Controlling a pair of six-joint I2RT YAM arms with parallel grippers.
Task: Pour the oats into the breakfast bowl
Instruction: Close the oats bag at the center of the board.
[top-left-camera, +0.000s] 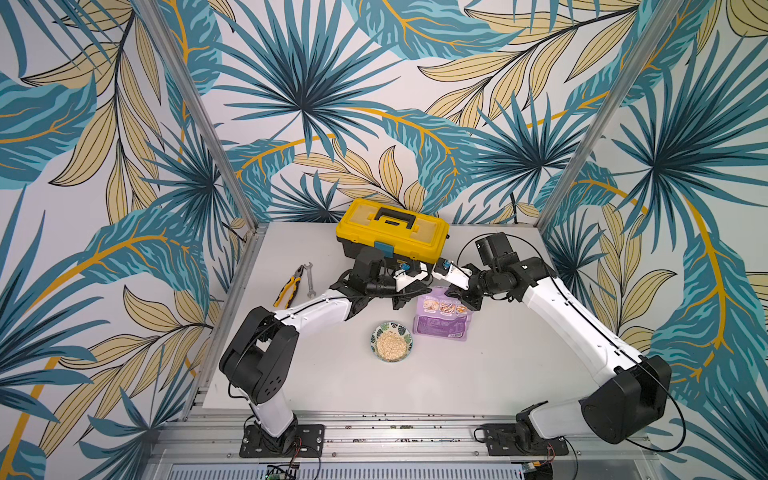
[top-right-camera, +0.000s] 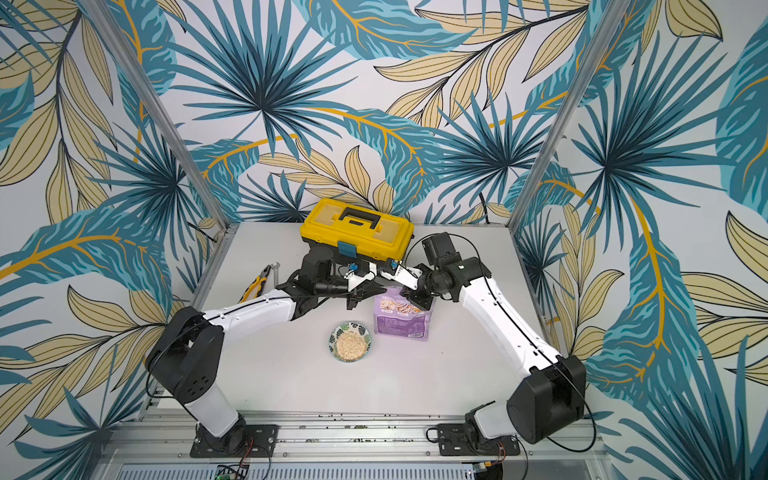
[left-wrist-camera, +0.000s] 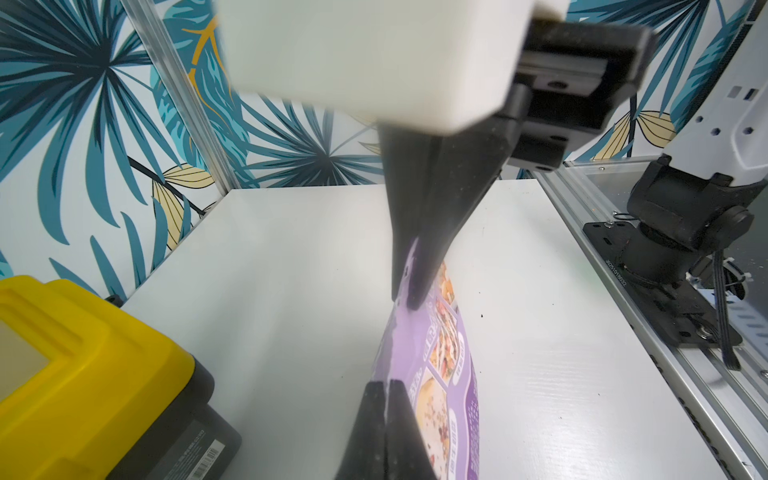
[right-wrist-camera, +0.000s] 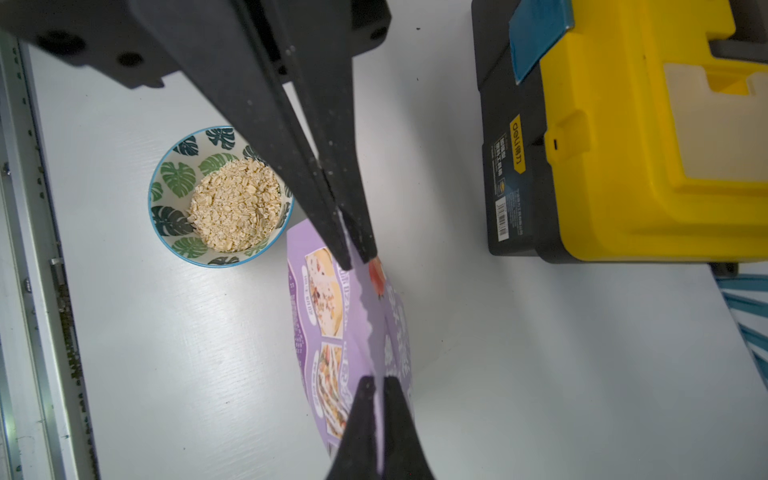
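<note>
Pliers (top-left-camera: 288, 286) with yellow-and-black handles and a bare steel wrench (top-left-camera: 309, 280) lie side by side at the far left of the table (top-left-camera: 332, 395), close to its left edge. The table is a flat white board bounded by aluminium rails, and bare surface runs from the bowl to the near edge. At far centre sits the toolbox (top-left-camera: 392, 232), hard yellow plastic on a black base, lid down. The left gripper (left-wrist-camera: 386, 399) reaches in just in front of it, its black tapered fingers pressed together on the left end of the pouch's top seam. The breakfast bowl (right-wrist-camera: 176, 178) is round glazed ceramic with a green leaf print and a blue rim. It stands just near-left of the pouch, apart from it, and holds the oats (top-left-camera: 390, 344), a heap of pale dry flakes. The pouch (top-left-camera: 444, 322) is glossy lilac film and stands upright at table centre, printed face toward the near edge, its seam on top with its long axis running left to right. The right gripper (right-wrist-camera: 379, 395) pinches the seam's right end, fingers clamped. Bare board lies to the right of the pouch.
</note>
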